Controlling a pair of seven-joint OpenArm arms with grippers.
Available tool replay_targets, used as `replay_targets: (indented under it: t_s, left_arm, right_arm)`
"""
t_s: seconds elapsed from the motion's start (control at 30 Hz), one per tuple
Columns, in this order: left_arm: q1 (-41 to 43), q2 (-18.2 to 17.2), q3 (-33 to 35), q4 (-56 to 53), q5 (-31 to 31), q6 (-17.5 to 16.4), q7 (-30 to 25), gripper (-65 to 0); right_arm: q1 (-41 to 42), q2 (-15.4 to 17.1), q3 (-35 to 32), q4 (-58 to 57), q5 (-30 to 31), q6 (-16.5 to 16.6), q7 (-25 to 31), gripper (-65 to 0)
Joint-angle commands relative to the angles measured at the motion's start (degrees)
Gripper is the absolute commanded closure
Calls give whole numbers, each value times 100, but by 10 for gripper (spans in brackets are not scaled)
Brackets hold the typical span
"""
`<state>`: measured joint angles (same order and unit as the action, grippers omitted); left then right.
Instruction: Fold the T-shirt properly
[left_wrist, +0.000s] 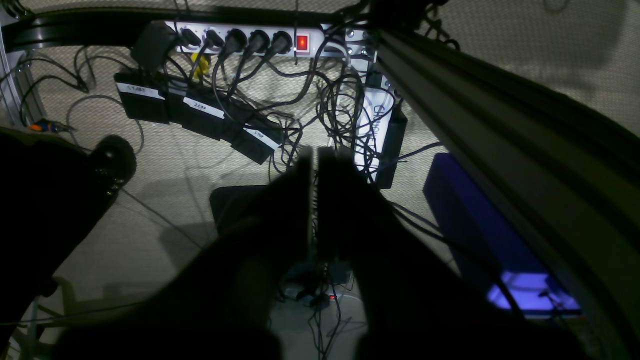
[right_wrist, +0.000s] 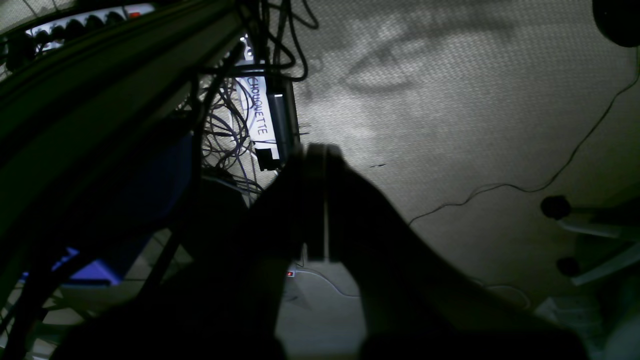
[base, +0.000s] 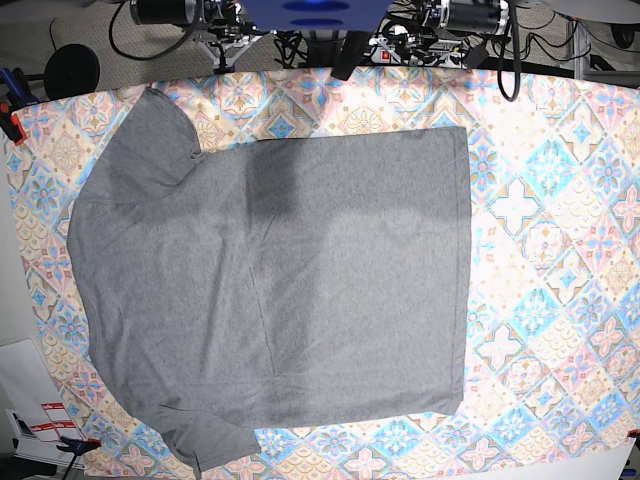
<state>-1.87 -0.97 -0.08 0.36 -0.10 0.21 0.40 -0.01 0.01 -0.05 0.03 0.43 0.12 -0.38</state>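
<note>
Lying flat across the middle and left of the table in the base view is one T-shirt (base: 300, 290), a plain heather-grey knit with no print, its hem forming a straight edge on the right and two short sleeves spreading at the upper left and lower left corners. A soft crosswise crease runs across its middle. It rests on one tablecloth (base: 545, 260) patterned in pink, blue and cream tiles. Neither arm reaches over the cloth. In the left wrist view the left gripper (left_wrist: 315, 172) hangs over a woven floor, its two dark fingers pressed together and empty, above one white power strip (left_wrist: 250, 37) with black plugs and tangled cables. The right gripper (right_wrist: 316, 200) is likewise closed on nothing.
</note>
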Motion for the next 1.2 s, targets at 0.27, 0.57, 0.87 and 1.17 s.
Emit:
replay_targets:
  t_s: [0.27, 0.57, 0.87, 1.17]
  left_arm:
    - [297, -162, 30, 21, 14, 10, -71, 0]
    - [903, -382, 3, 3, -12, 19, -1355, 0]
    - [1158, -461, -6, -23, -329, 28, -2172, 0]
    - [1563, -461, 12, -23, -320, 19, -3456, 0]
  right_arm:
    - [-144, 197, 19, -3, 6, -8, 25, -1]
    - [-601, 267, 19, -3, 15, -34, 394, -1]
    - [-838, 329, 379, -3, 15, -60, 693, -1]
    - [-1340, 337, 511, -3, -3, -60, 1968, -1]
